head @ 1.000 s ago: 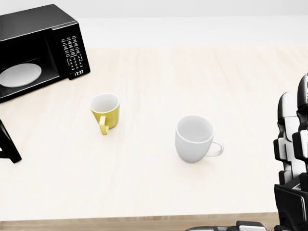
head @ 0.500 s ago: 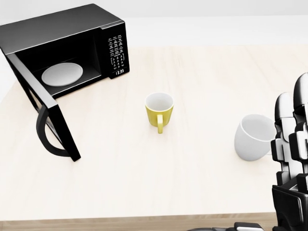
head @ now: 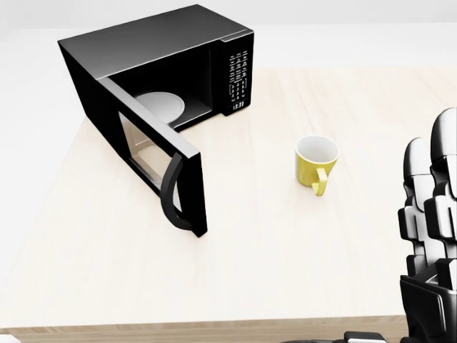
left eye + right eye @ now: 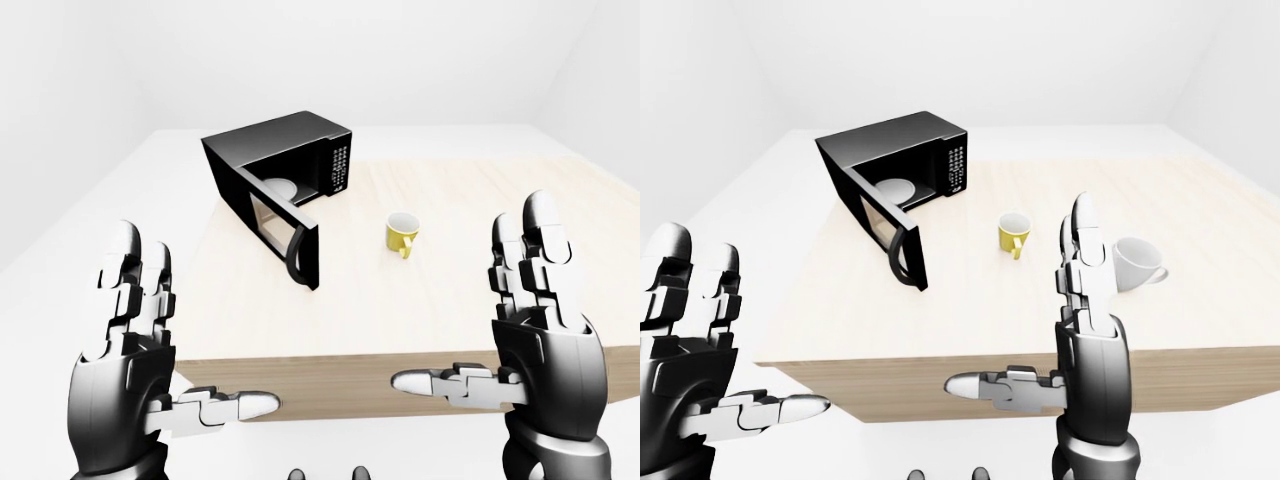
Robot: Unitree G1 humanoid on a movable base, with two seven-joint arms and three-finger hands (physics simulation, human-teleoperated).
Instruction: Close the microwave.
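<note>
Pale wood tabletop [image 3: 285, 271] carrying 3 items. Black microwave [image 3: 164, 50], upper left in the head view, door [image 3: 153, 157] swung wide toward the bottom edge, white turntable plate [image 3: 163, 107] inside; panel display reads 13:33. White mug [image 4: 1137, 265], far right. Yellow mug [image 3: 316, 163], right of the door, well apart. Left robot hand [image 4: 135, 350] and right robot hand [image 4: 535, 320]: fingers straight up and close together, empty, near the bottom edge.
</note>
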